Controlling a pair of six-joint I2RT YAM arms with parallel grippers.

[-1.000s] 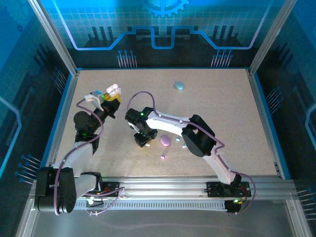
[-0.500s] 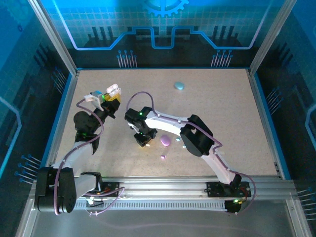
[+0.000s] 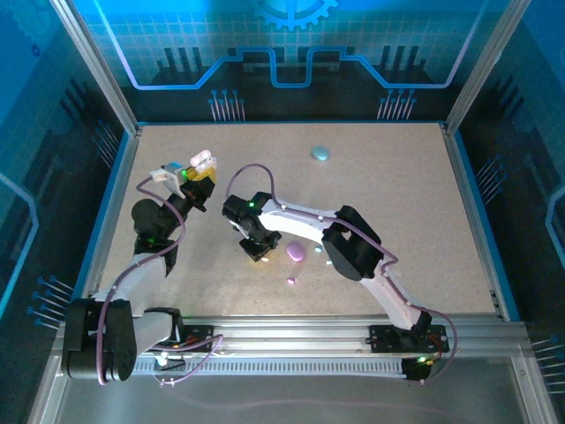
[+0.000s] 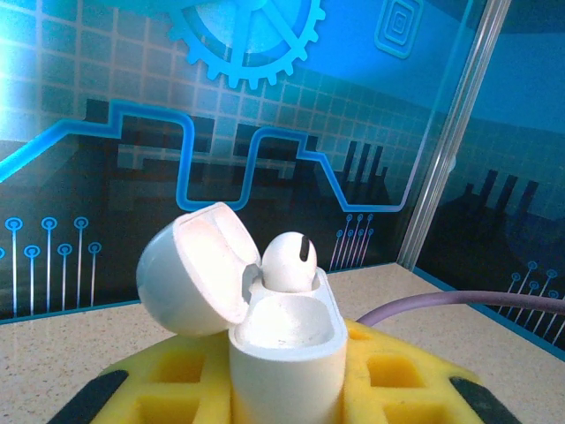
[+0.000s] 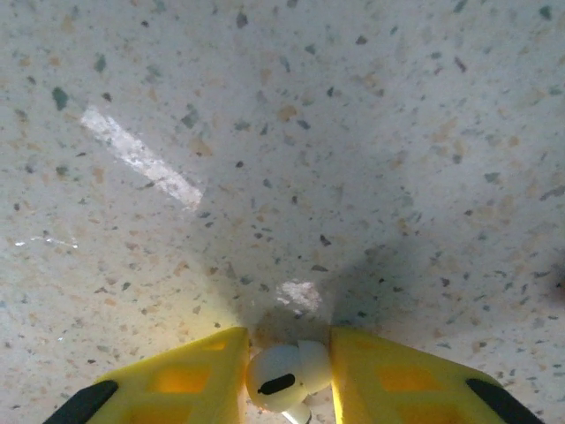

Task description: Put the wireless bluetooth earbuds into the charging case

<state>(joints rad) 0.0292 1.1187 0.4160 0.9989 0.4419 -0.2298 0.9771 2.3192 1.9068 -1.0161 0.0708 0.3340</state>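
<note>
My left gripper (image 3: 196,174) is raised over the table's left side, its yellow fingers (image 4: 154,389) shut on a white charging case (image 4: 287,353). The case stands upright with its lid (image 4: 190,269) swung open. One white earbud (image 4: 290,261) sits in its far socket; the near socket is empty. My right gripper (image 3: 259,253) points down at the table near the middle. In the right wrist view its yellow fingers (image 5: 190,380) press both sides of a second white earbud (image 5: 281,378) lying on the speckled tabletop.
A closed purple case (image 3: 297,252) lies just right of my right gripper, with a small purple bud (image 3: 291,281) in front of it and a pale blue bud (image 3: 318,250) beside it. A light blue case (image 3: 320,154) rests near the back. Blue walls ring the table.
The right gripper's fingers have drawn together onto the white earbud on the table. The left gripper and the open case have stayed still.
</note>
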